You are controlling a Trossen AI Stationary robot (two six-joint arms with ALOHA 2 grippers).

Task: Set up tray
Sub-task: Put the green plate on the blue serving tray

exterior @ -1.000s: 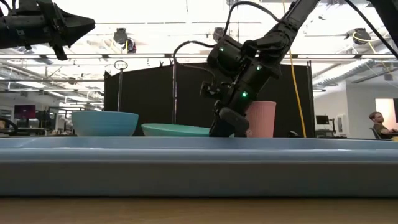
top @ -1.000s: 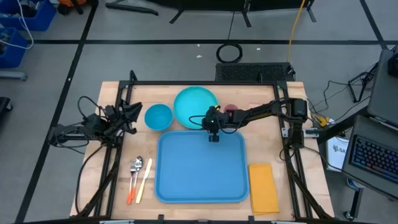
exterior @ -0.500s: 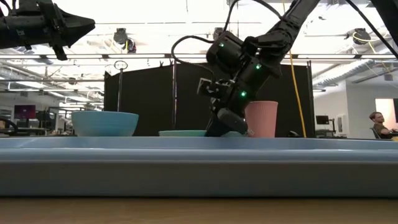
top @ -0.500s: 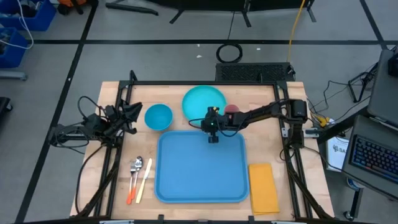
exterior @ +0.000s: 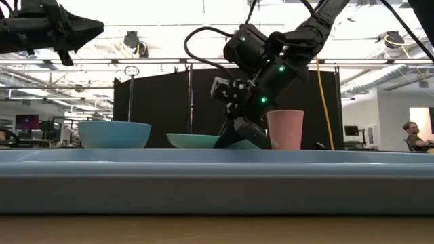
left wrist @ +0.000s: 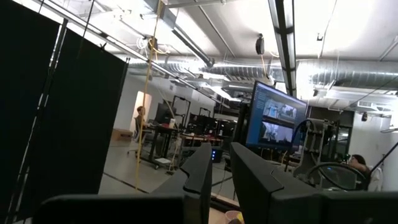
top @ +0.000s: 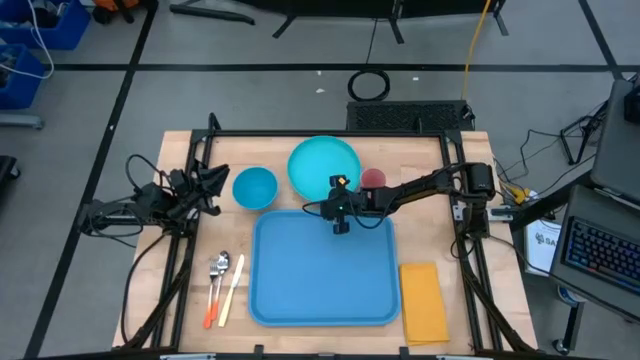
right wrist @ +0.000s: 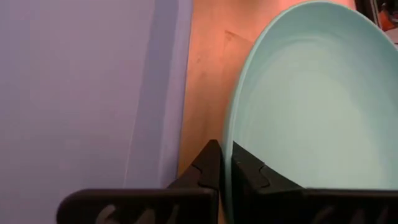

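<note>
High view has the tray (top: 322,270), big flat blue plastic with rounded corners and a low rim, sitting mid-bench on the pale wood (top: 420,162). Behind it are a round turquoise plate (top: 318,162), a smaller blue bowl (top: 254,187) and a pink cup (top: 373,178). Right tool (top: 338,203) sits at the tray's far edge, its fingers (right wrist: 208,167) pinched on the plate's smooth thin rim. Left tool (top: 212,186) waits off by the bowl, fingers (left wrist: 200,177) nearly together, holding nothing.
</note>
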